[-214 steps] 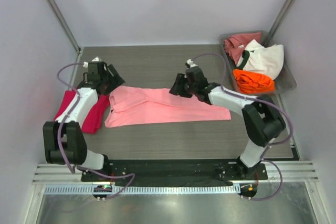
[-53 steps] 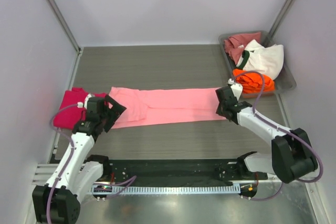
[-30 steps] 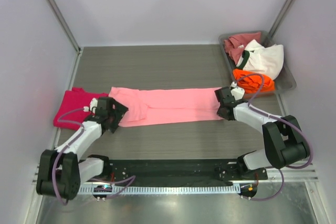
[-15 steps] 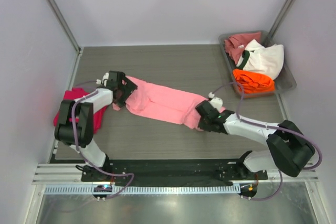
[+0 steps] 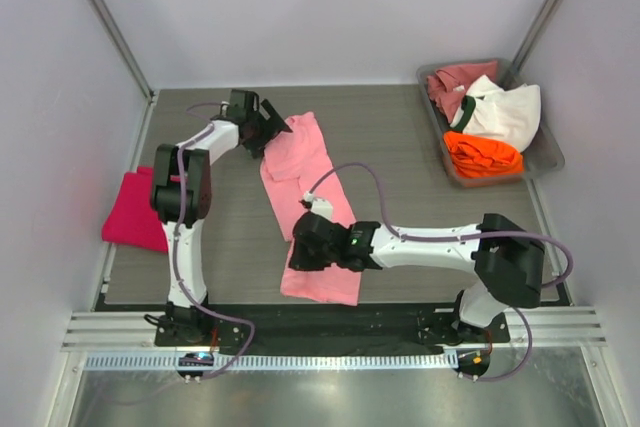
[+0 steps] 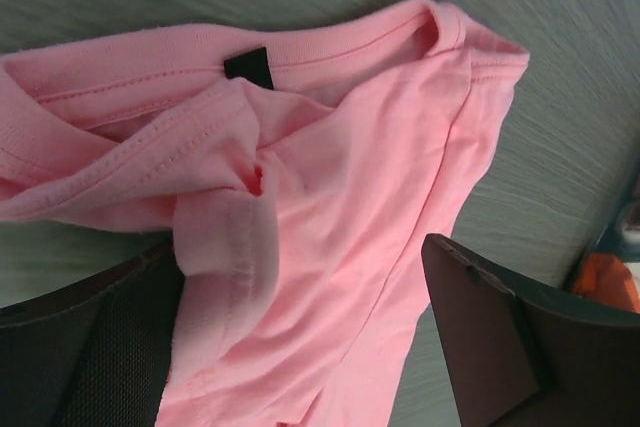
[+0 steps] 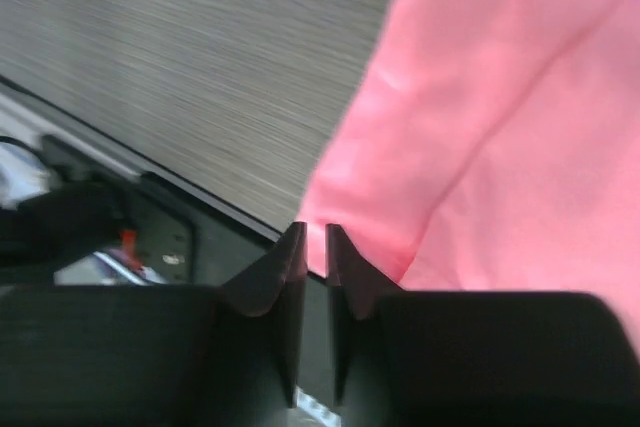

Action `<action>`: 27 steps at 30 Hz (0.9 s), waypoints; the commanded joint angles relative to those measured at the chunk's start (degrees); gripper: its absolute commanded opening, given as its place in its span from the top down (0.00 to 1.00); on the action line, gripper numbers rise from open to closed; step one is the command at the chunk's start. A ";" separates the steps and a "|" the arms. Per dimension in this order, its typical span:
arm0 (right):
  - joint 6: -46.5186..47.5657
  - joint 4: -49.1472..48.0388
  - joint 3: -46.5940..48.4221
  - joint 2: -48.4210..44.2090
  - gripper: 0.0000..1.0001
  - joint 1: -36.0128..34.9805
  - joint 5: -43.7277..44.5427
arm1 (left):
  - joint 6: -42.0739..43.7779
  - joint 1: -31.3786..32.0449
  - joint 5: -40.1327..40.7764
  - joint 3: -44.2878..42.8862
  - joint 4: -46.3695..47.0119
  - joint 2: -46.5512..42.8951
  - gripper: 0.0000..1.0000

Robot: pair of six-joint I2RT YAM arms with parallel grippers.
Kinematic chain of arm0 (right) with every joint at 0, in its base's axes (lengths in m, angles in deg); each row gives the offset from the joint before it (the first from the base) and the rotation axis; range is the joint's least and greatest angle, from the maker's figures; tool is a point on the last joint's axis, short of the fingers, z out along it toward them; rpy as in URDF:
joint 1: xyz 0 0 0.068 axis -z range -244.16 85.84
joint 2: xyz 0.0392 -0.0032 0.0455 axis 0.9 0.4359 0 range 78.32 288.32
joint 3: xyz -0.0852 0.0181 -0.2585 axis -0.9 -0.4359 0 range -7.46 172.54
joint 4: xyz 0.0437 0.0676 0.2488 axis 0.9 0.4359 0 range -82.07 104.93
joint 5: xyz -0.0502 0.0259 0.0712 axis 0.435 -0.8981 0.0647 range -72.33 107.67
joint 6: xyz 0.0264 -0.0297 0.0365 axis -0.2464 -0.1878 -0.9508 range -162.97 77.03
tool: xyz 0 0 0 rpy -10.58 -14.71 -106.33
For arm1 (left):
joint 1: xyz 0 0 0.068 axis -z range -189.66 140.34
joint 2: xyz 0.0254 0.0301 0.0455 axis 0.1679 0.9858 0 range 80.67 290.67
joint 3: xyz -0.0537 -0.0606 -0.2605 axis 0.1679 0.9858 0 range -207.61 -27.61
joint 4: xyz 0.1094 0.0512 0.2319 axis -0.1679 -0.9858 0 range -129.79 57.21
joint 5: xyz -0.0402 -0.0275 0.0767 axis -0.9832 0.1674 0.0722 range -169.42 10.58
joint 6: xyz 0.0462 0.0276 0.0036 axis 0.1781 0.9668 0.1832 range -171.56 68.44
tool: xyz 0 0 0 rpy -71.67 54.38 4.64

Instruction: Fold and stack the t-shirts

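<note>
On your grey table (image 5: 400,127): light pink cloth t-shirt (image 5: 310,197). Left gripper (image 5: 268,129) spread wide over its collar; right gripper (image 5: 305,252) nearly pressed together, possibly pinching nothing.

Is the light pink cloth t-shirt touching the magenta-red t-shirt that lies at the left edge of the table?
Apart. The top external view shows bare grey table between the light pink cloth t-shirt and the magenta-red t-shirt.

The light is bright and even, with only soft shadows. The right wrist view is blurred; the left wrist view is sharp.
</note>
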 commanded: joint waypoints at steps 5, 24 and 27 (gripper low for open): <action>7.69 -2.02 -0.21 -8.81 0.51 7.02 -3.58 | 6.10 0.66 -7.24 -13.22 -7.23 8.30 0.06; 13.14 6.77 -13.58 -25.87 0.45 21.35 -1.49 | 5.83 0.40 -9.72 -39.44 -15.76 20.72 0.14; 13.32 6.95 -14.19 -26.14 0.45 21.53 -1.14 | 6.54 -0.21 -10.50 -37.67 -15.93 18.95 0.14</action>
